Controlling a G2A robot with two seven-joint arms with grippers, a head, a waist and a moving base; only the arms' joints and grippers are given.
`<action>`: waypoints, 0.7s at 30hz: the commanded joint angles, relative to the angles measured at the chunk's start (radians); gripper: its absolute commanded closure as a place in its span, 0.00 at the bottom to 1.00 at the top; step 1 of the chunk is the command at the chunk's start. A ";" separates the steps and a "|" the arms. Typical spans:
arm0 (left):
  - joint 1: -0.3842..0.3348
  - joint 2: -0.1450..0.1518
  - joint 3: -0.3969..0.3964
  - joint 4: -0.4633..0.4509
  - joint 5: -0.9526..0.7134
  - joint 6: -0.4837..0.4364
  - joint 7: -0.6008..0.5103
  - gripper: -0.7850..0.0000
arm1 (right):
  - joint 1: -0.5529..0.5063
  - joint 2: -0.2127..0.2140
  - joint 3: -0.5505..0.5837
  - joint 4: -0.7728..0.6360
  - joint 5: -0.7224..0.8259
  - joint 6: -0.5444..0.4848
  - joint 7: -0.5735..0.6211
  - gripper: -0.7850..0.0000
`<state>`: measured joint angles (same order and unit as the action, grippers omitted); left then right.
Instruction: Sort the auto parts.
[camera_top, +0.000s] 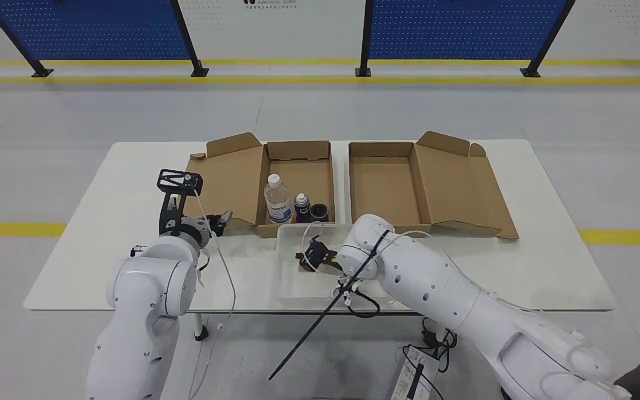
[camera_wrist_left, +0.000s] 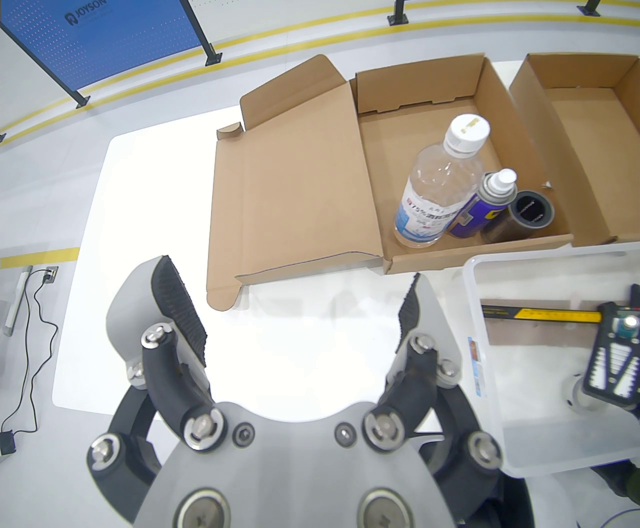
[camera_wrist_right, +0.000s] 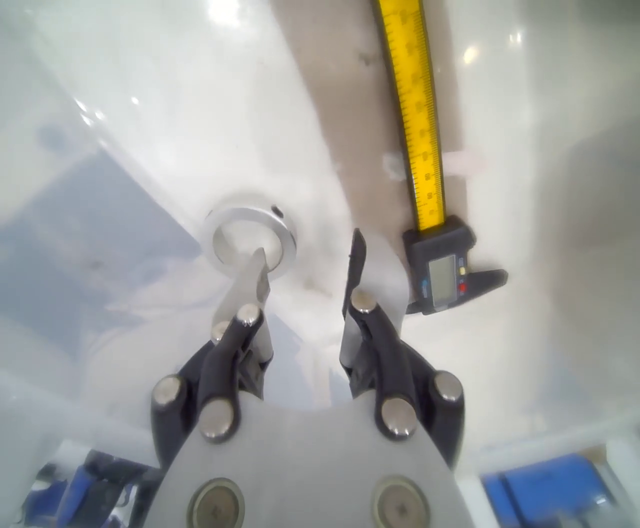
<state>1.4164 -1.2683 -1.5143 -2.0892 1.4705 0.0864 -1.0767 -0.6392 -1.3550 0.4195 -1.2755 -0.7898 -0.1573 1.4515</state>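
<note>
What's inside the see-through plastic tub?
A yellow-scaled digital caliper and a silver metal ring lie in the clear plastic tub, with the right claw open by the ring. The claw covers part of the ring.

white table bearing left cardboard box, right cardboard box, clear bin

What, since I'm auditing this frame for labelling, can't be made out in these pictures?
- Top view: what lies in the clear bin, covered by the right gripper and its arm.
- Left wrist view: the head of the caliper, behind that gripper; the right box, cut off by the edge.
- Right wrist view: whether a finger touches the metal ring; the two overlap.
</note>
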 joint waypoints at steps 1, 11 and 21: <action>0.000 0.000 0.000 0.000 0.000 0.000 0.000 0.00 | 0.001 -0.004 -0.002 0.007 0.000 -0.003 -0.003 0.58; 0.000 0.000 0.000 0.000 0.000 0.000 0.000 0.00 | -0.002 -0.020 -0.003 0.031 0.001 -0.017 -0.009 0.77; 0.000 0.000 0.000 0.000 0.000 0.000 0.000 0.00 | -0.019 -0.023 0.009 0.041 -0.002 -0.027 -0.018 0.86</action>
<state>1.4164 -1.2683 -1.5143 -2.0892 1.4705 0.0864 -1.0767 -0.6569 -1.3778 0.4273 -1.2350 -0.7917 -0.1832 1.4336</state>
